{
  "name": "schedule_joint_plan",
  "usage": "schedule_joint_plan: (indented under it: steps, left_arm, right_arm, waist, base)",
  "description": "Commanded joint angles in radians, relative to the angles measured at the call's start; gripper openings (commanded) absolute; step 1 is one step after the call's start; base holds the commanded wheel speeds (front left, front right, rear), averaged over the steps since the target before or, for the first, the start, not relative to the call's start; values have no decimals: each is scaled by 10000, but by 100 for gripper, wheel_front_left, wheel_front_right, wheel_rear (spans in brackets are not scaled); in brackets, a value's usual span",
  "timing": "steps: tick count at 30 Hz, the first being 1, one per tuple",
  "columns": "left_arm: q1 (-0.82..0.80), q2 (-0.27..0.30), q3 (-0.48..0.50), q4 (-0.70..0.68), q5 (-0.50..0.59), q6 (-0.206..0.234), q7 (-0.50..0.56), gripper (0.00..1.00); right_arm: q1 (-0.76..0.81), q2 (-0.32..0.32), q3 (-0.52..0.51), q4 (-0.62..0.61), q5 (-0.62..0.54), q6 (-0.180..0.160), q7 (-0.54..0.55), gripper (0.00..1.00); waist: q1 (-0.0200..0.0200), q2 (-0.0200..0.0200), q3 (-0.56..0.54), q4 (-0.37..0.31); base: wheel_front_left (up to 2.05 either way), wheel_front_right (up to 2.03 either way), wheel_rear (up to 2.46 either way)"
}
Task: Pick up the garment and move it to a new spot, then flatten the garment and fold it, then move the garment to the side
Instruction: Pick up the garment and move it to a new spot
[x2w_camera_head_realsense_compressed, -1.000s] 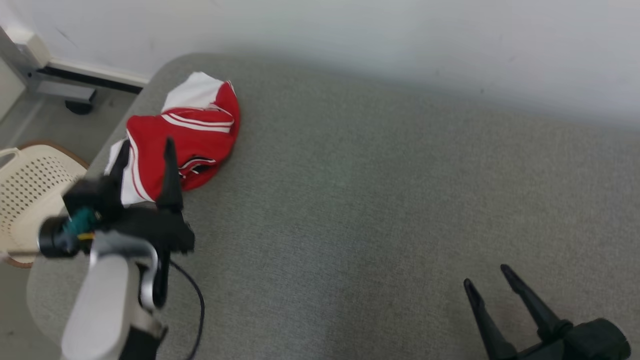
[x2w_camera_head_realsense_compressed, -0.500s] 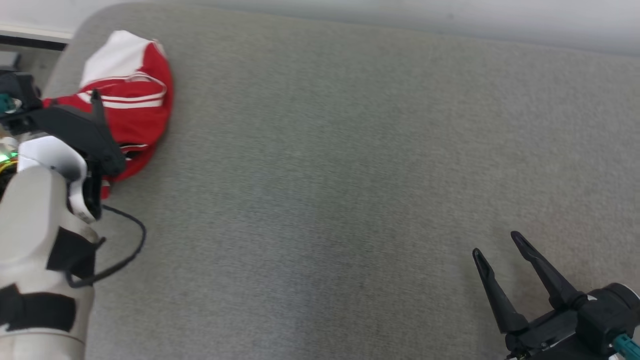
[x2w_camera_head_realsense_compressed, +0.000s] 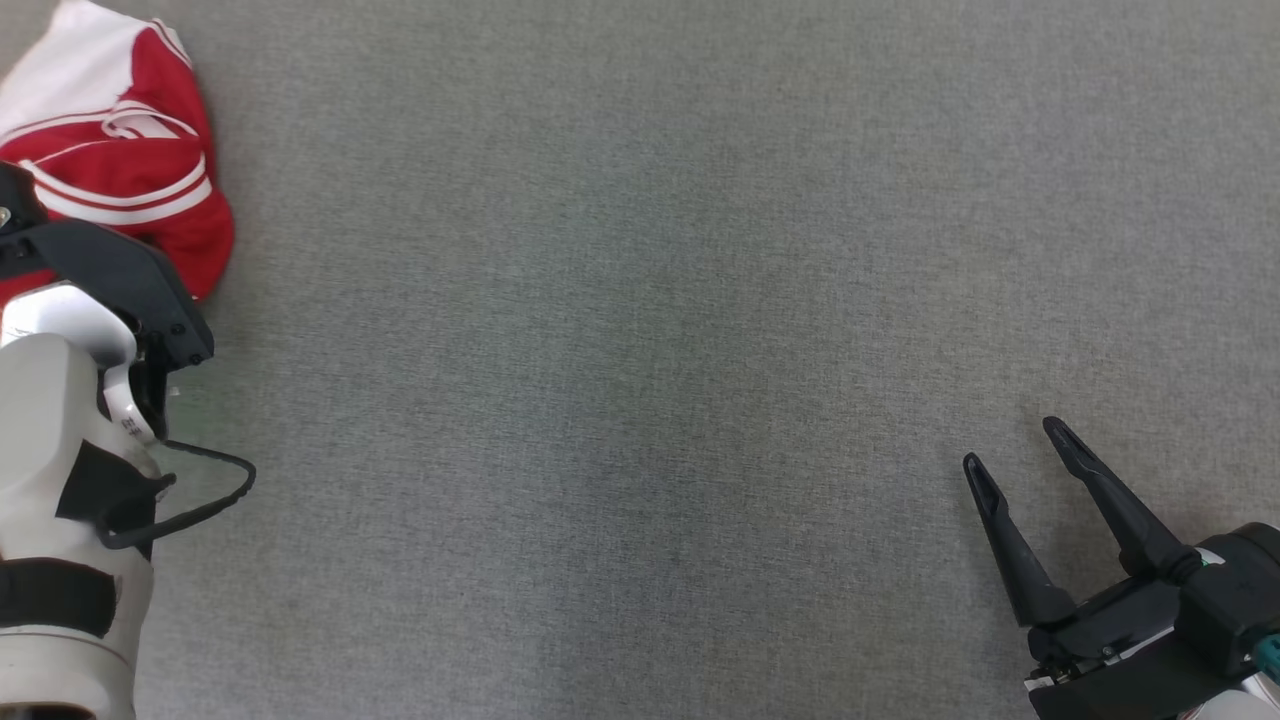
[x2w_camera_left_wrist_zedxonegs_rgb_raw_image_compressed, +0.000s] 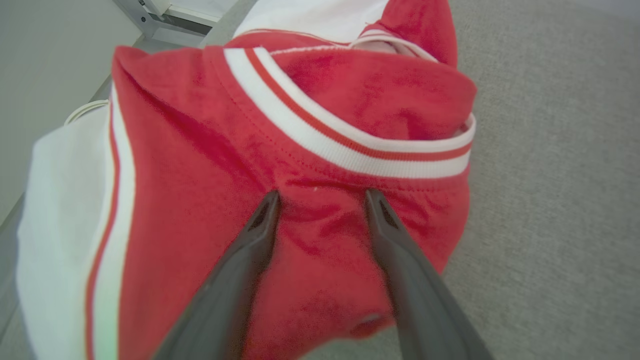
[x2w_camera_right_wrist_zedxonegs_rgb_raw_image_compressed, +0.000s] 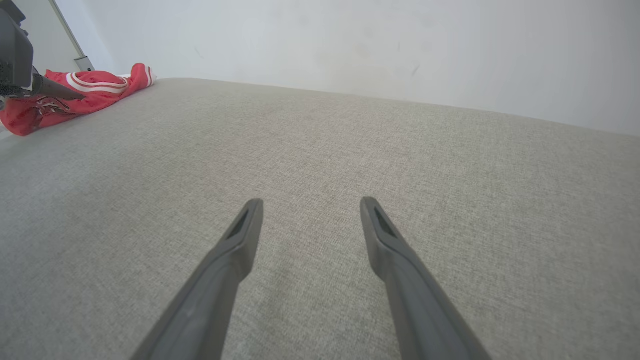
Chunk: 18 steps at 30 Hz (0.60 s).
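Red-and-white garment lies bunched at the worktop's far left corner. The left hand has now come down onto it, fingers wide, tips denting the cloth, so the pick-up looks imminent. The right hand waits wide, well apart.

The left forearm is a white shell with black bands and a looping black cable. The right gripper has tapered dark fingers and a teal plug.
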Motion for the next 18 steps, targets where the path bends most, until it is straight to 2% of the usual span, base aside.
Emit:
schedule_joint_plan:
  steps: [1,4,9,14,18]
  left_arm:
    - [-44,-2,-31,139,-19,-2,-73,0]
    - [-68,5,-63,220,-29,-36,-516,0]
    - [79,170,-83,-91,-49,-380,-2227,0]
    - [454,120,-216,-226,16,-752,-3670,0]
    - [722,97,-437,-451,178,-961,-4269,0]
  right_arm:
    - [-97,42,-18,-9,61,12,-11,100]
    - [-120,121,3,35,40,12,-11,100]
    - [-145,305,-17,131,83,12,-11,100]
    - [-30,567,77,249,52,12,-11,100]
    - [97,806,161,368,44,12,-11,100]
  waist:
    - [-2,-2,120,-105]
    - [-2,-2,123,-134]
    - [-2,-2,-93,-186]
    - [-2,-2,-681,-212]
    - [-2,-2,-1245,-238]
  base:
    - [0,0,0]
    - [0,0,0]
    - [0,0,0]
    - [0,0,0]
    - [0,0,0]
